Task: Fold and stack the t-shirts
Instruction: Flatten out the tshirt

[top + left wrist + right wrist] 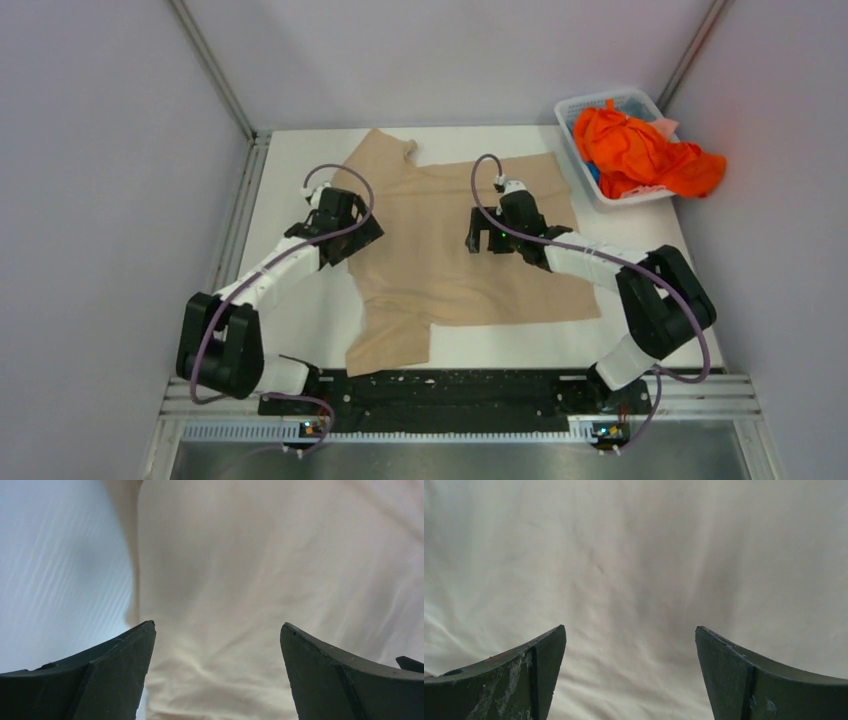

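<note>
So the plain beige-tan cloth short-sleeved t-shirt [450,270] lies spread out mostly flat on the white table [520,345], roughly in the middle, with one sleeve sticking out toward the near left and the other up at the far left. The left gripper [345,228] hangs over the shirt's left edge with its black fingers [115,670] wide apart and nothing pinched; its wrist cam shows cloth on the right and bare table on the left. The right gripper [495,235] is over the shirt's right-middle part, also spread wide, with only cloth below it. Can't tell if either one touches the fabric. The bright orange t-shirts [640,150] sit bunched in a small white plastic lattice basket [600,98] at the far right corner, spilling over its right rim.
</note>
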Motion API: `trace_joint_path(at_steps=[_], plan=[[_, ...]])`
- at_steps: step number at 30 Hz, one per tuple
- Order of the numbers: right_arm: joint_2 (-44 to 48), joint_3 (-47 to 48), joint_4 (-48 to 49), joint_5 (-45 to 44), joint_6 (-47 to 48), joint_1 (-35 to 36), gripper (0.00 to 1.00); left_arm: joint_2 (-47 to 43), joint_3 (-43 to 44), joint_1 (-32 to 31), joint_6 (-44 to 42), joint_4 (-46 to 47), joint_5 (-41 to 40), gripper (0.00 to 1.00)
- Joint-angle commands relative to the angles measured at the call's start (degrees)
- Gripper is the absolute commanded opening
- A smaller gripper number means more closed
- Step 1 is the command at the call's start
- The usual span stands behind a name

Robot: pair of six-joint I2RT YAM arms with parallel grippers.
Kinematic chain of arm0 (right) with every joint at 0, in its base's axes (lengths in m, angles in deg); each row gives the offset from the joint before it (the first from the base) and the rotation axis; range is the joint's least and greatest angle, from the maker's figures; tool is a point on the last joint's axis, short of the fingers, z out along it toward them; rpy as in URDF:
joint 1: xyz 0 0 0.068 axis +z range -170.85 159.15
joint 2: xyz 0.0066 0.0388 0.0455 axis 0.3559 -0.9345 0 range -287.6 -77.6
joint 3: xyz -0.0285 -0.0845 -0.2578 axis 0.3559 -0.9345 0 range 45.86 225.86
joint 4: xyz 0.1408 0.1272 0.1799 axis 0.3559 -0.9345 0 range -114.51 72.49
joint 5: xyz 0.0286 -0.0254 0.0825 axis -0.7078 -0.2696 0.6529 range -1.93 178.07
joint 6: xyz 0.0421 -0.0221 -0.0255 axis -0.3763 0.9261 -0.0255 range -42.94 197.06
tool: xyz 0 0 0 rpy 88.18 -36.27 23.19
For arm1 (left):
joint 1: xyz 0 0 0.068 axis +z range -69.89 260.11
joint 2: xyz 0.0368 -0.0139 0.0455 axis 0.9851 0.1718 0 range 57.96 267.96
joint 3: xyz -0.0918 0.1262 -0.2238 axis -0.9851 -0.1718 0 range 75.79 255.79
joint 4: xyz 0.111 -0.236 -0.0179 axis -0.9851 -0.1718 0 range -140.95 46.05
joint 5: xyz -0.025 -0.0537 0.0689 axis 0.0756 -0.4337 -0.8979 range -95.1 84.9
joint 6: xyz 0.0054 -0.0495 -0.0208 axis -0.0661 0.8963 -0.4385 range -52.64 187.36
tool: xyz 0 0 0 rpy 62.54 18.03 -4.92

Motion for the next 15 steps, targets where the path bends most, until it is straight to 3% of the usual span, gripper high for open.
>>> trace_joint_path(at_steps=[1,7,15], plan=[[0.2,-4.2,3.9,2.1,-2.1,1.0,0.99,-9.6,-11.1,-0.6,4.9,1.8,-3.6,0.99],[-4.4,-6.9,3.9,-2.5,-3.9,0.4,0.99,-18.2,-22.4,-0.2,7.2,8.1,-6.9,0.99],[-6.9,-7.2,2.2,-2.9,-5.9,-2.9,0.99,-13.6,-24.1,1.5,7.9,18.3,-1.2,0.99]])
